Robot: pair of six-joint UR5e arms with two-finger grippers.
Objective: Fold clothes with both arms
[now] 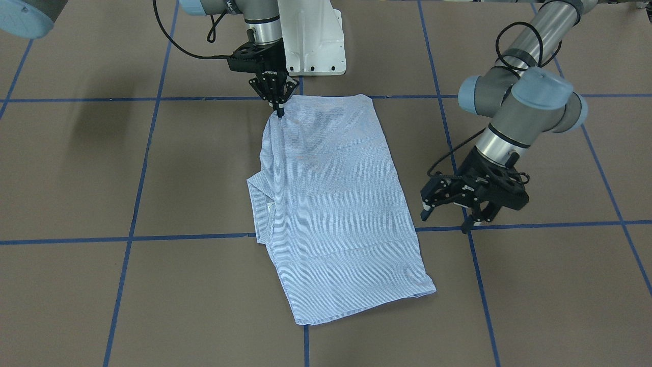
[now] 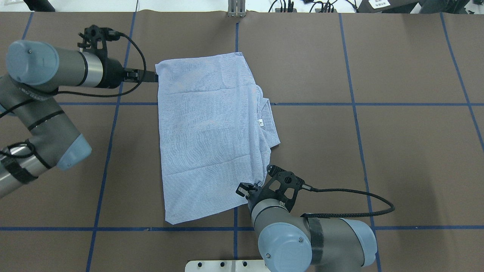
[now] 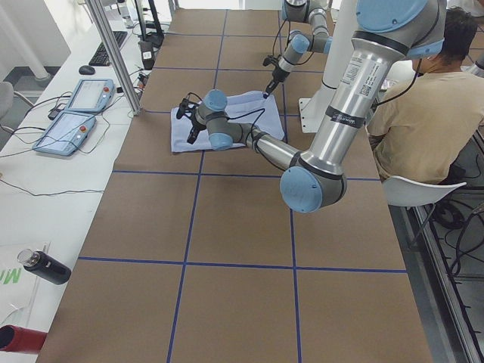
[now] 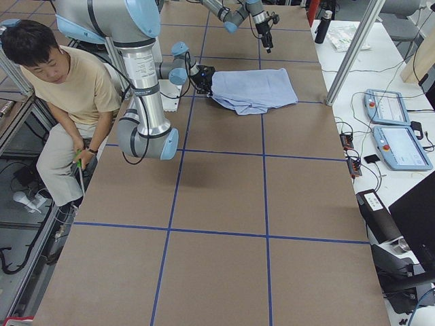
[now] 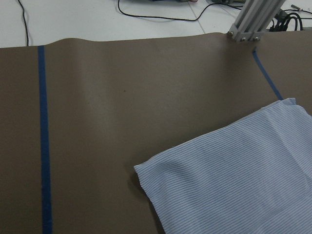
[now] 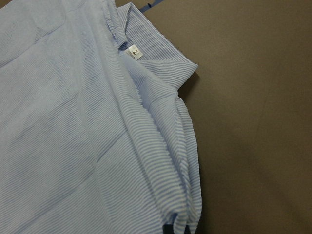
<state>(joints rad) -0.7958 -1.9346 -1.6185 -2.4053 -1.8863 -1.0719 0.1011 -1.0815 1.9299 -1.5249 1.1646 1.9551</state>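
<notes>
The light-blue striped shirt (image 1: 331, 204) (image 2: 204, 143) lies folded into a long rectangle on the brown table, its collar and white label (image 2: 260, 122) (image 6: 134, 52) on the robot's right side. My right gripper (image 1: 279, 111) is shut on the shirt's near right corner, where the cloth bunches up (image 6: 180, 222). In the overhead view its fingers are visible in front of the wrist (image 2: 281, 185). My left gripper (image 1: 447, 219) (image 2: 149, 76) hangs open just off the far left corner (image 5: 139, 168), holding nothing.
The white pedestal base (image 1: 313, 35) stands just behind the shirt. A seated person (image 4: 61, 88) is beside the base. Two control tablets (image 3: 76, 106) and a metal post (image 2: 236, 7) are at the far table edge. Blue tape lines (image 1: 153, 237) cross the brown surface.
</notes>
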